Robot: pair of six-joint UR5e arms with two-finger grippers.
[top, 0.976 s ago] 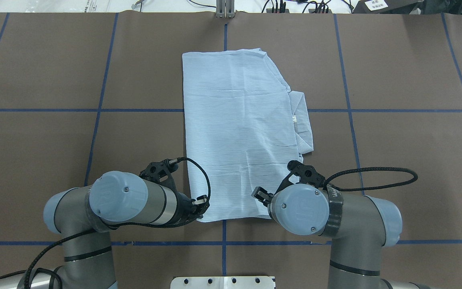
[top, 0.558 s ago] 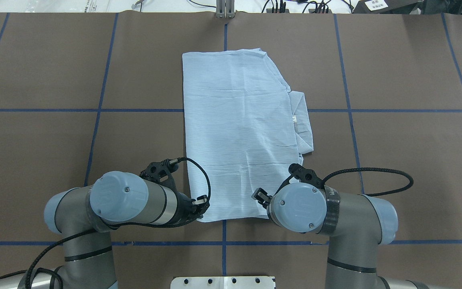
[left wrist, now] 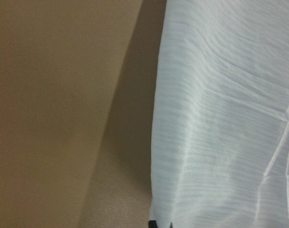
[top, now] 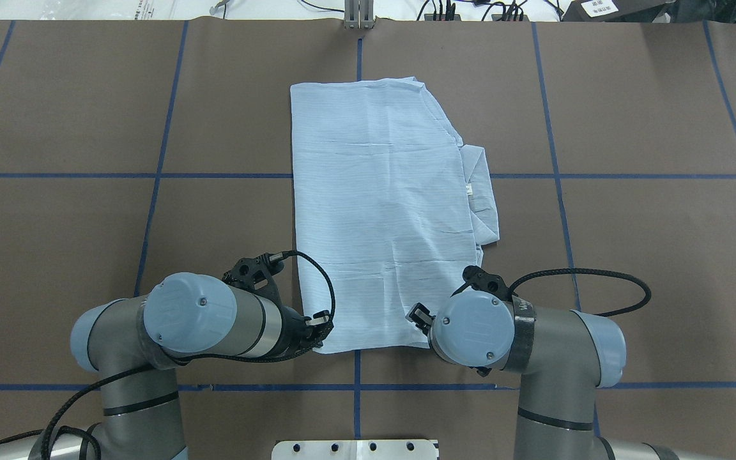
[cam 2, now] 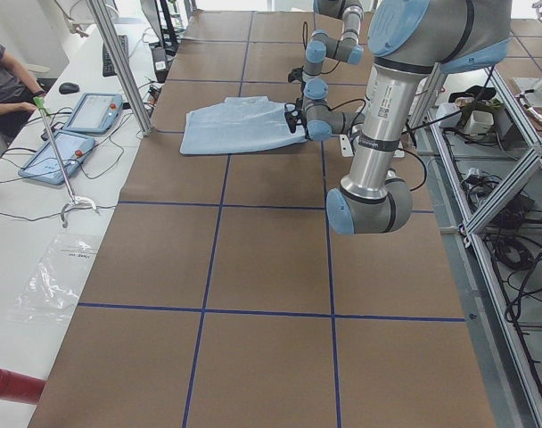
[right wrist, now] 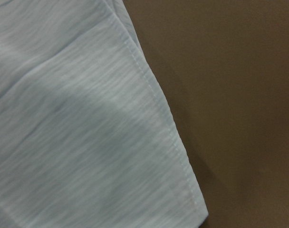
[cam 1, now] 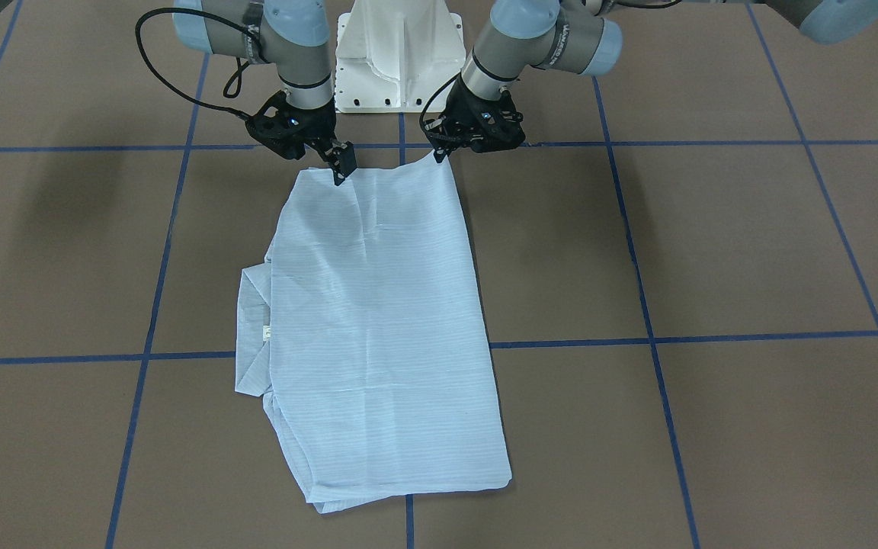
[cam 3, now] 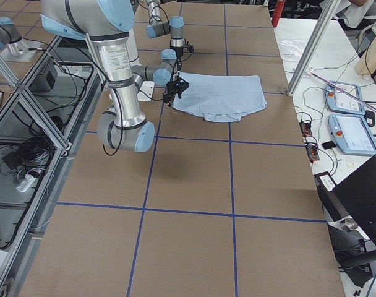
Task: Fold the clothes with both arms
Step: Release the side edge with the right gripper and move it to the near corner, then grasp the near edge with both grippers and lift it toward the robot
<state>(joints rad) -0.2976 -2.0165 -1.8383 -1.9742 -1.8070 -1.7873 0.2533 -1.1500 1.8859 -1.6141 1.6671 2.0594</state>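
The clothes are one pale blue striped shirt (top: 381, 211), folded into a long rectangle at the table's middle, with its collar (top: 480, 191) sticking out on the right side. In the front-facing view the shirt (cam 1: 378, 328) runs away from the robot. My left gripper (top: 321, 324) is at the shirt's near left corner and shut on it; that corner rises to a peak at the gripper (cam 1: 437, 152). My right gripper (top: 416, 314) hangs over the near right corner, and its fingers look open (cam 1: 341, 169). The right wrist view shows the hemmed corner (right wrist: 78, 118) and bare table beside it.
The white robot base (cam 1: 397, 53) stands just behind the shirt's near edge. The brown table surface (top: 630, 255) carries blue tape lines. A person (cam 2: 4, 80) sits beside tablets (cam 2: 93, 111) past the far edge. Metal frame posts (cam 2: 119, 62) stand there too.
The right arm has shifted a little inward and toward the robot, taking its gripper slightly nearer the shirt's near right corner. The left arm and the shirt have stayed still.
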